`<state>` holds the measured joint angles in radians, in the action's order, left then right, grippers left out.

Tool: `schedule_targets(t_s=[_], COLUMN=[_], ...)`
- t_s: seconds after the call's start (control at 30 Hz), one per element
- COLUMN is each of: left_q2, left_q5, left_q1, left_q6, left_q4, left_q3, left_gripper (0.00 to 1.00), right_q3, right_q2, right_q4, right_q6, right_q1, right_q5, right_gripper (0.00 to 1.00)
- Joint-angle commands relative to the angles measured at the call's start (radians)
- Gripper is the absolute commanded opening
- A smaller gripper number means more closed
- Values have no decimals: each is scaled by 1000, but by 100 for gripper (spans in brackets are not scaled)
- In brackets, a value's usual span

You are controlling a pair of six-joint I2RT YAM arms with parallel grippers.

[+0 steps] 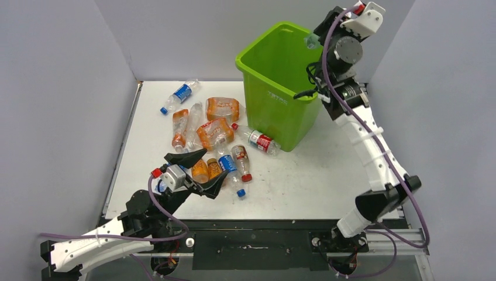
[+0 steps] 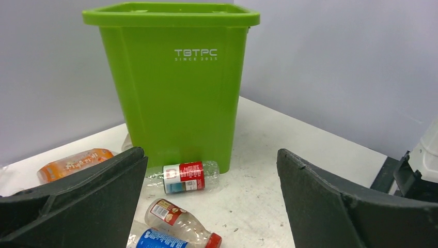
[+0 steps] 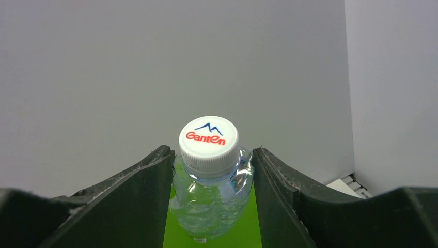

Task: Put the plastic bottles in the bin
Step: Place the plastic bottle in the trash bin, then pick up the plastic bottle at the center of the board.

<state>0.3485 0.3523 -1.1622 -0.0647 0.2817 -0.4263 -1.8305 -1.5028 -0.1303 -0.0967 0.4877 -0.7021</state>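
Right pincer [image 3: 212,151] snug around white-capped bottle [image 3: 209,199] above bin [image 1: 272,105]; left pincer [image 2: 210,155] agape.

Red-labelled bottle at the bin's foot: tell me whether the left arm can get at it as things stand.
Probably yes. The left tool stands open and faces the red-labelled bottle, with the bin wall close behind it. A red-capped bottle lies nearer, so a low approach may nudge that one first.
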Motion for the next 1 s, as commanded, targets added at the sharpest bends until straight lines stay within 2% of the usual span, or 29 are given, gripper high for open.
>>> schedule_targets(t_s=[0.0, 0.03, 0.07, 0.1, 0.13, 0.17, 0.2, 0.33, 0.5, 0.63, 0.73, 0.8, 0.9, 0.97], left_q2=[-12, -15, -17, -17, -18, -20, -21, -26, -7, 44, 83, 101, 104, 101], left_q5=[63, 63, 64, 68, 75, 81, 89, 113, 134, 167, 186, 250, 362, 384], left_q1=[3, 4, 3, 5, 6, 6, 6, 11, 12, 12, 2, -9, -30, -52], left_q6=[-28, -30, -31, -32, -33, -36, -36, -38, -32, -32, -133, -148, -165, -174], left_q4=[43, 39, 31, 23, 18, 13, 10, 11, -24, -97, -145, -159, -144, -140], left_q3=[0, -2, -6, -12, -18, -21, -22, -22, -38, -80, -95, -105, -92, -87], left_gripper=[96, 96, 96, 96, 96, 96, 96, 96, 96, 96, 96, 96, 96, 96], right_q3=[-225, -233, -218, -204, -199, -199, -202, -213, -64, 221, 464, 626, 797, 901], right_q2=[-154, -180, -191, -195, -195, -195, -193, -144, 35, 248, 414, 522, 644, 707], right_q4=[120, 157, 148, 139, 139, 138, 138, 147, 79, 43, 23, 7, 67, 108], right_q6=[-152, -179, -190, -198, -208, -223, -232, -239, -222, -271, -304, -317, -360, -398], right_q1=[-86, -100, -105, -102, -91, -85, -79, -32, 113, 204, 233, 239, 242, 243], right_q5=[49, 94, 148, 169, 175, 177, 185, 178, 226, 349, 436, 477, 572, 639], right_gripper=[14, 47, 75, 90, 98, 91, 90, 90, 90, 90, 90, 90, 90, 90])
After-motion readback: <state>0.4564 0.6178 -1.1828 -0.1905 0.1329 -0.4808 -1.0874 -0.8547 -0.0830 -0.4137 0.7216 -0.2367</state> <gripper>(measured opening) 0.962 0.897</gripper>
